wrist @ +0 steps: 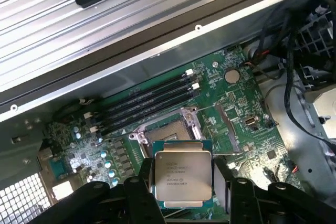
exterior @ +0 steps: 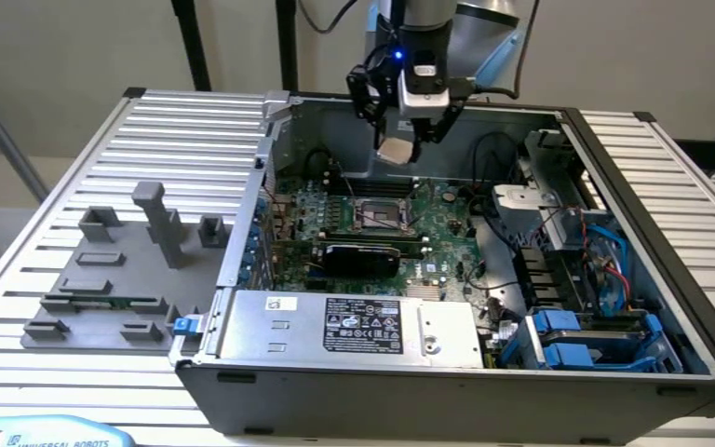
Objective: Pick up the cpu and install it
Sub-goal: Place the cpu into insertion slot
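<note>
The cpu (wrist: 182, 176) is a small square chip with a silvery metal top and printed text, held between the black fingers (wrist: 137, 192) of my gripper (wrist: 184, 187). In the exterior view the gripper (exterior: 400, 147) hangs above the open computer case with the cpu (exterior: 397, 151) tilted at its tip. Just beyond the chip lies the dark square socket (wrist: 167, 128) with a metal rim on the green motherboard (wrist: 220, 98). From outside, the socket (exterior: 383, 217) sits below the gripper, with a gap of air between them.
The case wall (exterior: 264, 158) and rear wall (exterior: 482, 116) surround the board. Black memory slots (wrist: 152, 98) lie beside the socket. Cables (exterior: 506, 200) and drive bays (exterior: 587, 331) fill the exterior view's right. Grey plastic blocks (exterior: 146, 223) stand on the slatted table at the exterior view's left.
</note>
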Robot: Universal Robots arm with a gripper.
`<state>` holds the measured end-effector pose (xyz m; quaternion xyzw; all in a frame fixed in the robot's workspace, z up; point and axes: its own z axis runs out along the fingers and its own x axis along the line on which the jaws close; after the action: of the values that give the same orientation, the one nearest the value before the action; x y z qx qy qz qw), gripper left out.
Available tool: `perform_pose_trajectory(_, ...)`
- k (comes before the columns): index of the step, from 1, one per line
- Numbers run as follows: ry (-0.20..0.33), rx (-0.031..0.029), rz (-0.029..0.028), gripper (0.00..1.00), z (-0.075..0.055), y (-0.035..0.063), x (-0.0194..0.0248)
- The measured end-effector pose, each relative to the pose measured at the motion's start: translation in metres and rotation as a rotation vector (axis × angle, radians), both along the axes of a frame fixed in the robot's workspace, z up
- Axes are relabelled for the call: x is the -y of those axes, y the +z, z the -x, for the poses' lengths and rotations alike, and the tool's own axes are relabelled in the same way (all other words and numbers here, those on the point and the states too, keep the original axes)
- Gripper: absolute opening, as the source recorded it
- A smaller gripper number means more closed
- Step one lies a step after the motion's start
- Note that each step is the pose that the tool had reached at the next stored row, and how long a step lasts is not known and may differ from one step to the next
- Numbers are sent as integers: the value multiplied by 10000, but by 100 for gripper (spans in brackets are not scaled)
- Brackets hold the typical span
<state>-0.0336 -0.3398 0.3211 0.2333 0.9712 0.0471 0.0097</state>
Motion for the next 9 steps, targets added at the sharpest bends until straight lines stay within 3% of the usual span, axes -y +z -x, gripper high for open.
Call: perform_pose_trajectory(9,-1635,0,0,55,0,-26,0)
